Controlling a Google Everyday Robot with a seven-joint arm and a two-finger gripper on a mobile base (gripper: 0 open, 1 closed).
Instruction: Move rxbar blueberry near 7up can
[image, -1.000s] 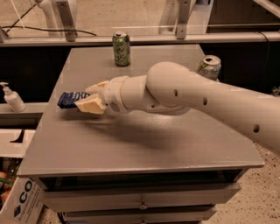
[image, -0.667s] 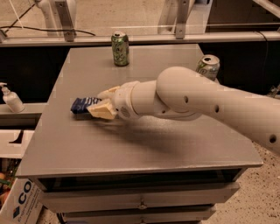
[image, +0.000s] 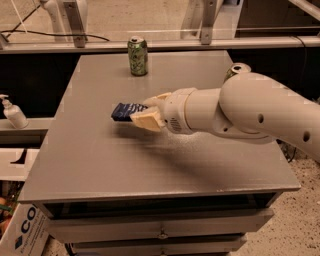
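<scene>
We have the small, flat, dark blue wrapped rxbar blueberry (image: 127, 110) clamped between the cream-coloured fingers (image: 144, 121) of the gripper (image: 144, 111). The gripper sits over the middle of the flat grey counter (image: 100, 165), a little toward the left edge. A shadow under the bar suggests to us that it is held just off the surface rather than resting on it.

The silver-white, green-marked 7up can (image: 238, 69) stands near the right edge, toward the far right corner. Only its shiny top shows above the thick white arm (image: 250, 107). The bar and that can are well apart, so we judge the pickup done, with the carry across and the set-down left to do.

The darker mottled green can (image: 137, 56) stands near the far edge, left of centre, and looks out of the way. We see bare counter along the near edge, but the arm hides the stretch beside the 7up can. That can is close to the right edge and just behind the arm. We would therefore set the bar down on the can's inner side and watch that the arm does not nudge the can.
</scene>
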